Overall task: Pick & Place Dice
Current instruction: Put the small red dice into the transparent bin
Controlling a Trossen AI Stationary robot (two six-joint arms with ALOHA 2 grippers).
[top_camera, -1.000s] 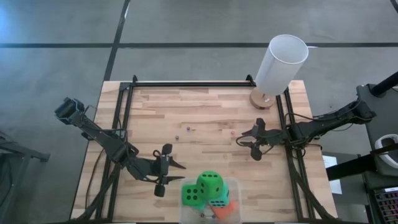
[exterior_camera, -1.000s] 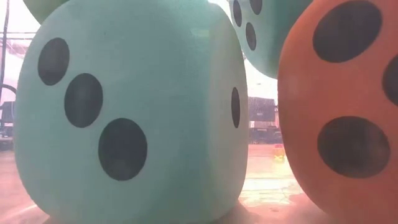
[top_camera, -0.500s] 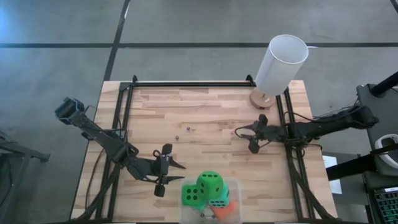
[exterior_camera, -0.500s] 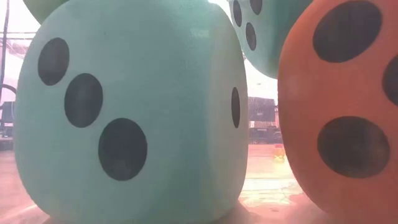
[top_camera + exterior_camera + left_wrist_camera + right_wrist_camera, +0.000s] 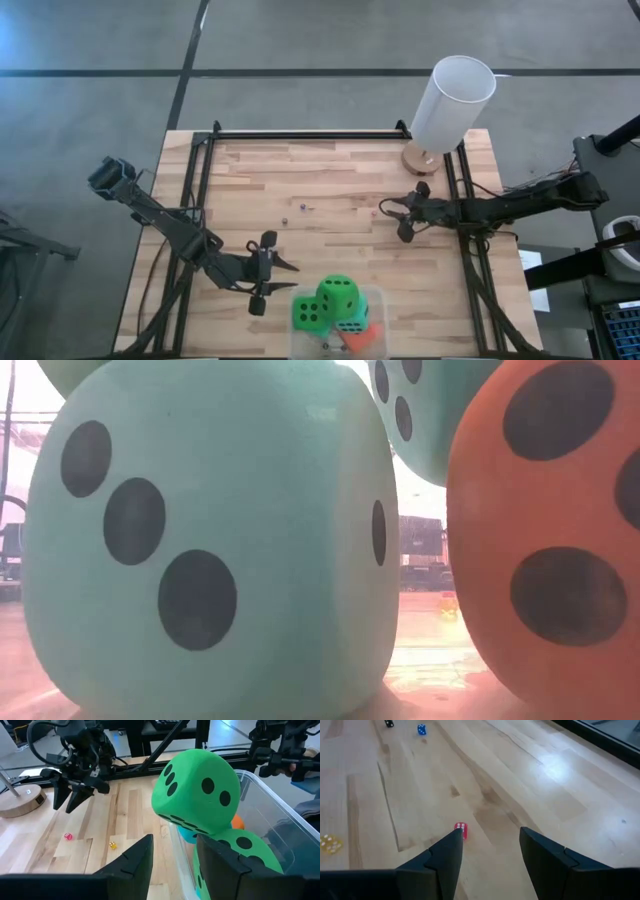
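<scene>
A white cylindrical lamp shade (image 5: 453, 102) stands on a round wooden base (image 5: 421, 158) at the far right corner of the wooden tabletop (image 5: 330, 190). A clear plastic bin (image 5: 272, 815) sits at the near edge.

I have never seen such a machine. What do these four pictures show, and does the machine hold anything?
It is a robot with two dark arms at a wooden table. Each arm ends in a two-finger tool. One picture looks down from above, one looks level from the table top, and two come from cameras on the wrists. A clear bin at the table's edge holds big soft dice. A green die sits on top. A teal die and an orange-red die fill the low picture. A tiny red die lies on the wood just ahead of the right tool. The left tool is beside the bin. Both tools are open and hold nothing.
</scene>
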